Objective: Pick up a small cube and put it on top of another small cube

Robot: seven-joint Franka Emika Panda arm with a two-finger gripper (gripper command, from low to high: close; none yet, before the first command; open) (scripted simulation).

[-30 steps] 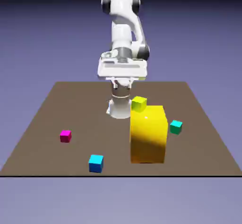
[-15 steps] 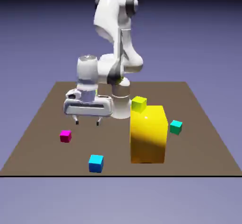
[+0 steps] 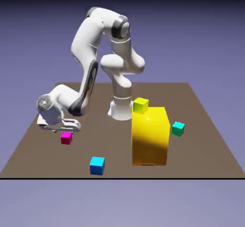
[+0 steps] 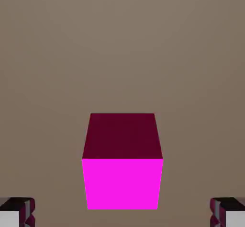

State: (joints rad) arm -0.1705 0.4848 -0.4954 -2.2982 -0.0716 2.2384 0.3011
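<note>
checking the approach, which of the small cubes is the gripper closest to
The pink cube, at the exterior view's left: the open gripper hovers right above it. The blue, yellow and teal cubes sit farther off.

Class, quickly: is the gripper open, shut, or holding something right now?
Gripper: jaws open, holding nothing; magenta cube sits between them, ungripped.

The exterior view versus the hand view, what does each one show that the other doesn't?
Only the exterior view shows the white robot arm, the big yellow block, the small yellow-green cube, the small blue cube and the small teal cube. Only the hand view shows the hand open, its fingertips wide of the cube. Both show the small magenta cube on the brown table.
</note>
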